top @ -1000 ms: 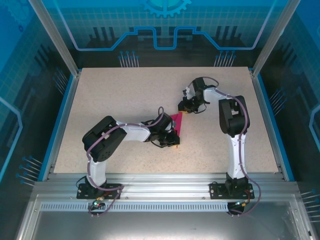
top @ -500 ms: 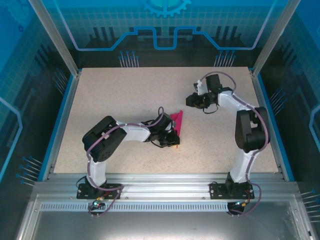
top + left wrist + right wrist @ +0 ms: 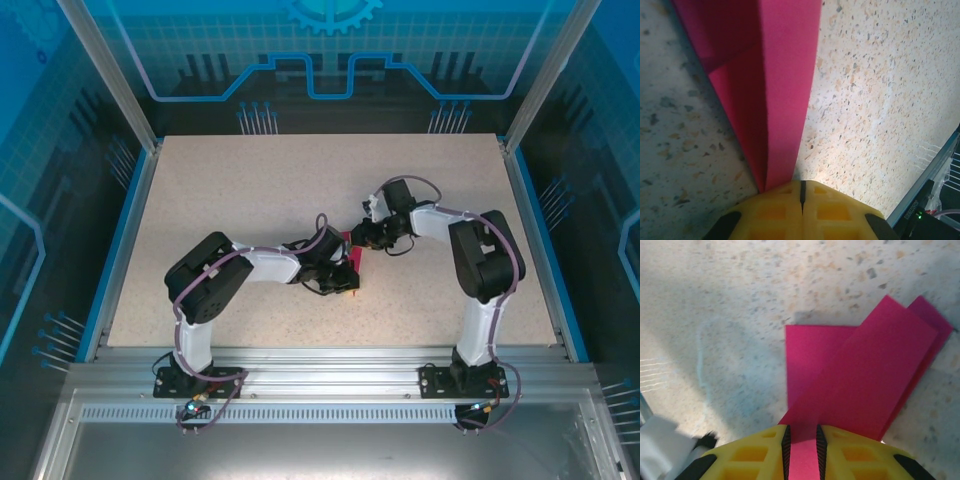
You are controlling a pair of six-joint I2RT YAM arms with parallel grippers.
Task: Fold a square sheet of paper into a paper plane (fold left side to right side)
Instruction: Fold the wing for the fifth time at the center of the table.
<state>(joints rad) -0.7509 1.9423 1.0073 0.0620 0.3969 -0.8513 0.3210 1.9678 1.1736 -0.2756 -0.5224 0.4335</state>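
While left pincer (image 3: 801,200) pinches the paper's (image 3: 775,95) tip, right pincer (image 3: 803,442) has returned, still open at its wide end; wing crease likely next.

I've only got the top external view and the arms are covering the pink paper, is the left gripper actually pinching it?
Observer: Yes. The left wrist view shows the left gripper shut, with the folded paper running into its closed yellow fingers.
Operator: And the right one?
Observer: In the right wrist view, the paper lies beneath the right gripper's fingers, which stand slightly apart.
Operator: Is the paper flat?
Observer: No. One flap lies on the table, while a strip rises toward the right gripper.
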